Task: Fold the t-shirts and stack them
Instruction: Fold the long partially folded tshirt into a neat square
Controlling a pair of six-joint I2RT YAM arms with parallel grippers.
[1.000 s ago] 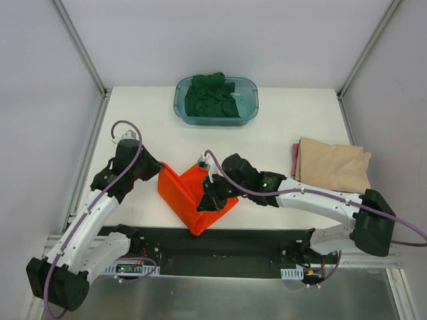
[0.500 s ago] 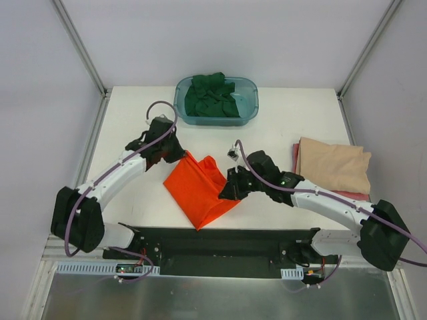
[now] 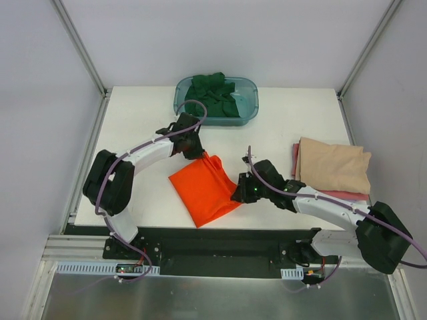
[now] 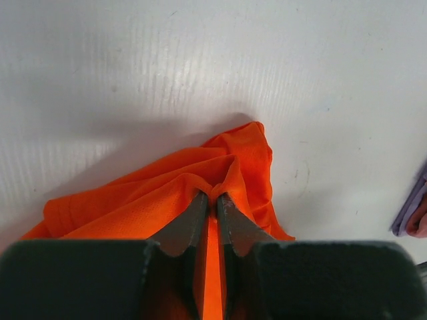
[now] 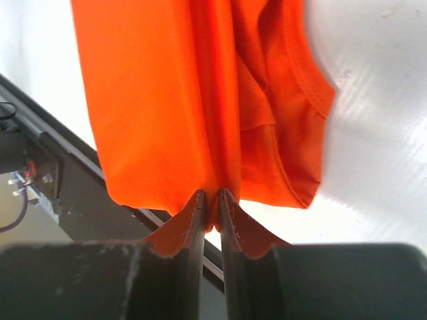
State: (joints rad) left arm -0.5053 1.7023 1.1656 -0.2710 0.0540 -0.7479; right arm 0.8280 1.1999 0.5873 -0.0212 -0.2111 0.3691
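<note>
The bright orange-red t-shirt (image 3: 203, 188) lies folded near the table's front middle. My left gripper (image 3: 200, 153) is shut on its far corner; the left wrist view shows the cloth (image 4: 167, 193) pinched between the fingers (image 4: 190, 220). My right gripper (image 3: 239, 194) is shut on its right edge; the right wrist view shows the cloth (image 5: 153, 100) hanging from the fingertips (image 5: 233, 220). A dark green shirt (image 3: 213, 97) is bunched in the tub. A folded beige shirt (image 3: 332, 164) lies on a pink one (image 3: 294, 159) at the right.
The translucent teal tub (image 3: 248, 107) stands at the table's back middle. The black front rail (image 3: 220, 243) runs just beyond the orange shirt's near tip. A purple cloth edge (image 4: 410, 207) shows at the right of the left wrist view.
Both grippers have carried the orange shirt to the right and away from the front edge. The left gripper came lower and moved right, and the shirt now lies flatter.
</note>
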